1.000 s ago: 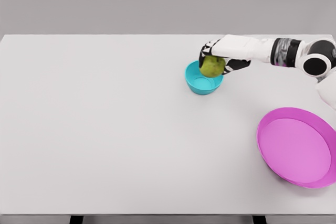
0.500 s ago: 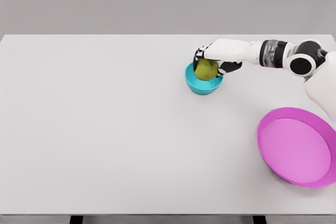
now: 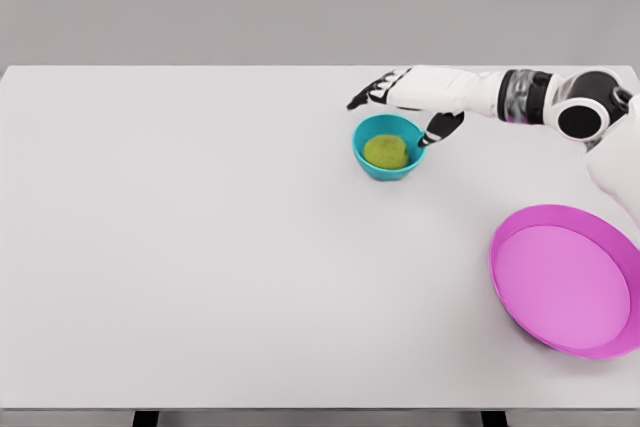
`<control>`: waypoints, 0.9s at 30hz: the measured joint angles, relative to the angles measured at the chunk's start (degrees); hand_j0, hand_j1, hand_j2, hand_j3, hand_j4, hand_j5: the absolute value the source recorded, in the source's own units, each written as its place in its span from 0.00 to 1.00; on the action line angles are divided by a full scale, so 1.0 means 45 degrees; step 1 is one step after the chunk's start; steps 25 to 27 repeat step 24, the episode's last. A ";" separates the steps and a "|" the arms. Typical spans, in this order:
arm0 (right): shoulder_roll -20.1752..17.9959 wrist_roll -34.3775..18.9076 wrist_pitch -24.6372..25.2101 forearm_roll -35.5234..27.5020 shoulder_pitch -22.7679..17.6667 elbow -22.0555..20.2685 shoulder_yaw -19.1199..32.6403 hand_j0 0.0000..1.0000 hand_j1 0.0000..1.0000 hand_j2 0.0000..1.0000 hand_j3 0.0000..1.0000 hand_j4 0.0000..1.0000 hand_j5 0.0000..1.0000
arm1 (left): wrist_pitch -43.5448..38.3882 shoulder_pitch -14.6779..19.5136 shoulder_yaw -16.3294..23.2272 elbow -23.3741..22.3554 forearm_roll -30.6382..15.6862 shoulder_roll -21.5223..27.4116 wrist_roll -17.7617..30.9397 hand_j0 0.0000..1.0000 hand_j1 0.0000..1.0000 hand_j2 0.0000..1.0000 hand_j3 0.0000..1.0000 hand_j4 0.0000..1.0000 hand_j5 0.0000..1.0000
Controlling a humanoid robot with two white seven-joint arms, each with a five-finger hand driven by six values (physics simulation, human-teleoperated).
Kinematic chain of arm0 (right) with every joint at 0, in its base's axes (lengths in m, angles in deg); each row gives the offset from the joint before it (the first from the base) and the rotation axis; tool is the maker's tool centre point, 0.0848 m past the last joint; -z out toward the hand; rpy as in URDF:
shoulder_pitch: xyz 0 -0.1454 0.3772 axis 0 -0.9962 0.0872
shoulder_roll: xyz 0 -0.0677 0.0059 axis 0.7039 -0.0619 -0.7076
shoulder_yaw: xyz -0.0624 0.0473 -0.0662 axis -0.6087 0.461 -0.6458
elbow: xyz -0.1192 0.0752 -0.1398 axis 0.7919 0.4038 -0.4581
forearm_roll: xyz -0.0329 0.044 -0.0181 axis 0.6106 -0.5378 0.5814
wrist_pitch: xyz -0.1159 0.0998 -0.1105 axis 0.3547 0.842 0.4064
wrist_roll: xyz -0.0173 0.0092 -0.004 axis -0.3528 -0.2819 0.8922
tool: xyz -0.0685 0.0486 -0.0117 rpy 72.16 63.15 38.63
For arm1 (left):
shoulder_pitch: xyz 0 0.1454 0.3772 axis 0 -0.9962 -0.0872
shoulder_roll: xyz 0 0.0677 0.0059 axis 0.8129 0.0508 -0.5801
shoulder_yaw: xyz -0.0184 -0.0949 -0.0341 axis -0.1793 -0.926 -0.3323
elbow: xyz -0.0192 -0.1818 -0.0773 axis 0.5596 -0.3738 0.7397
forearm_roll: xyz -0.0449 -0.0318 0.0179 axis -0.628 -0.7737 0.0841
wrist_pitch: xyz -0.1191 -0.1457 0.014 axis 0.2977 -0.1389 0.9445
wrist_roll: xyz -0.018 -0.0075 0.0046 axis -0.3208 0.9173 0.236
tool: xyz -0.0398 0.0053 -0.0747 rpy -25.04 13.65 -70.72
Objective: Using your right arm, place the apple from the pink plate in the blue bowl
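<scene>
Looking down from the head camera, you are seeing the green apple (image 3: 386,152) sitting inside the blue bowl (image 3: 389,147), low in its hollow and a little toward the bowl's left side, with the bowl's rim showing all the way around it. Your right hand (image 3: 405,99) is hovering just above and behind the bowl, its arm reaching in from the right edge of the view along the far side of the white table (image 3: 200,247). The fingers (image 3: 365,97) are spreading open and pointing left, past the bowl's far rim, and they are gripping nothing; the thumb (image 3: 440,127) is hanging down just beside the bowl's right rim, and you cannot tell whether it is touching that rim. No part of the hand is touching the apple. The pink plate (image 3: 567,279) is lying well apart from the bowl, nearer to you and to the right, with its far-right edge running out of view, and nothing is resting on it. The bowl itself is standing upright on the table, in the far right portion of the surface. Your left arm is not appearing anywhere in this view.
</scene>
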 measured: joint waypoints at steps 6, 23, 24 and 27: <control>-0.1379 -0.0003 -0.0234 -0.0814 -0.1170 -0.0757 0.2046 1.00 1.00 1.00 1.00 1.00 1.00 | 0.0001 0.0000 0.0000 0.0001 0.0002 0.0000 0.0002 1.00 1.00 1.00 1.00 1.00 1.00; -0.1594 0.0000 -0.0261 -0.1278 -0.3984 -0.0041 0.6222 1.00 1.00 1.00 1.00 1.00 1.00 | 0.0009 0.0019 0.0005 0.0000 0.0005 0.0000 -0.0005 1.00 1.00 1.00 1.00 1.00 1.00; -0.1587 0.0000 -0.0261 -0.1268 -0.3984 0.0017 0.6228 1.00 1.00 1.00 1.00 1.00 1.00 | 0.0034 0.0039 -0.0002 0.0010 -0.0019 0.0000 -0.0012 1.00 1.00 1.00 1.00 1.00 1.00; -0.1587 0.0000 -0.0261 -0.1268 -0.3984 0.0017 0.6228 1.00 1.00 1.00 1.00 1.00 1.00 | 0.0034 0.0039 -0.0002 0.0010 -0.0019 0.0000 -0.0012 1.00 1.00 1.00 1.00 1.00 1.00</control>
